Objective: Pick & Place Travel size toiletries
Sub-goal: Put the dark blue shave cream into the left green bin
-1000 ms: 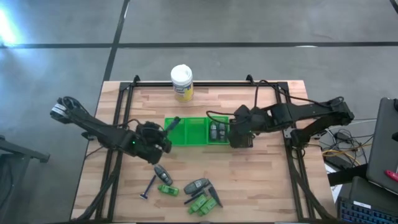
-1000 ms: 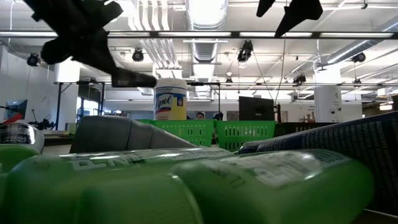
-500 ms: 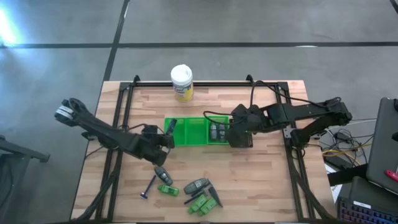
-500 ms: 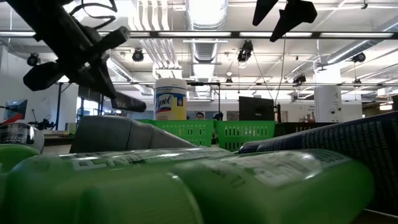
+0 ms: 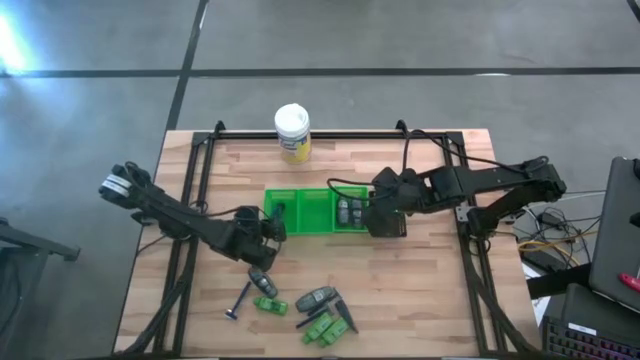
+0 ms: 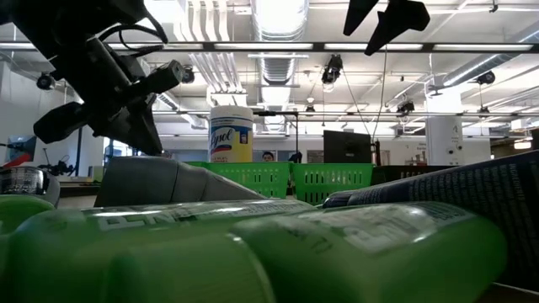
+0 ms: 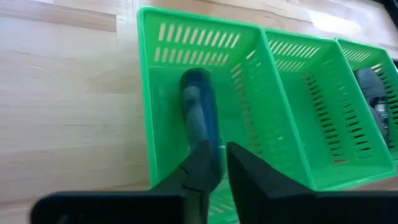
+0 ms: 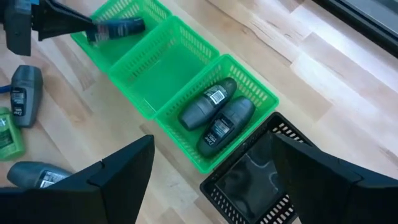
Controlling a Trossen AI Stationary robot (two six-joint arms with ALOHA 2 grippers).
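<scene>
My left claw (image 7: 214, 171) grasps a dark tube (image 7: 200, 118) over the green tray's (image 5: 315, 228) nine-o'clock compartment. My right claw (image 8: 211, 163) hangs released beside two grey roll-ons (image 8: 216, 116) in its three-o'clock compartment. Remaining toiletries (image 5: 318, 310) lie at the desk's (image 5: 430, 290) six o'clock.

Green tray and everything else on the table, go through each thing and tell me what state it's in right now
Green tray: left bin receiving a tube, middle bin bare, right bin holds two grey bottles.
Dark tube: between the left gripper jaws, over the left bin.
Right gripper: jaws open, empty, beside the tray.
White-lidded jar: upright, lid on.
Loose toiletries: lying on the table.
</scene>
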